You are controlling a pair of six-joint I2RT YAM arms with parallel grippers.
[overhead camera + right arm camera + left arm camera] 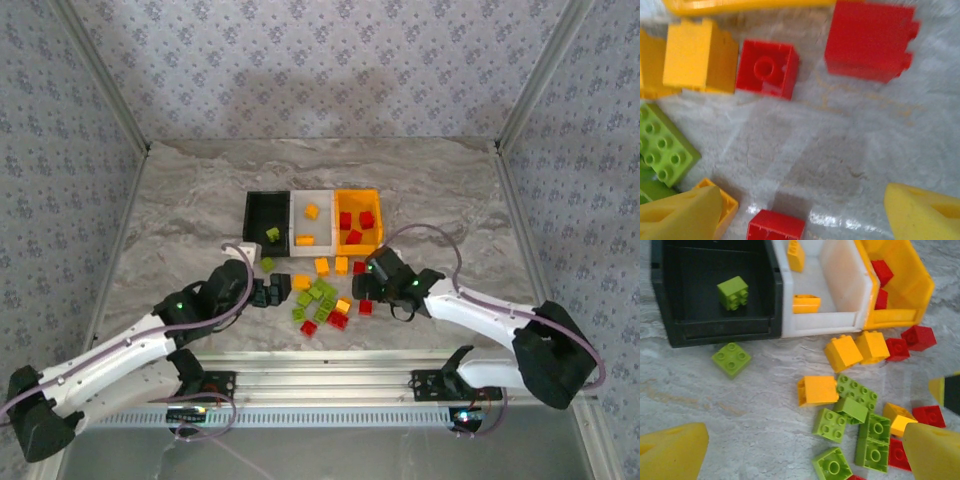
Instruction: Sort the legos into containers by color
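Left gripper: pads wide apart, empty, above the loose bricks.
Right gripper: pads wide apart, empty, near a small red square plastic brick.
Black rectangular plastic bin: one lime green brick inside.
White plastic bin: two orange-yellow bricks.
Orange plastic bin: red bricks.
Loose bricks: mixed colours, on the grey marbled table in front of the bins.

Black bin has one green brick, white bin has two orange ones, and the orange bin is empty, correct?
Not quite. The orange bin is not empty: the top external view shows red bricks in it. The black bin does hold one green brick, and the white bin two orange bricks.
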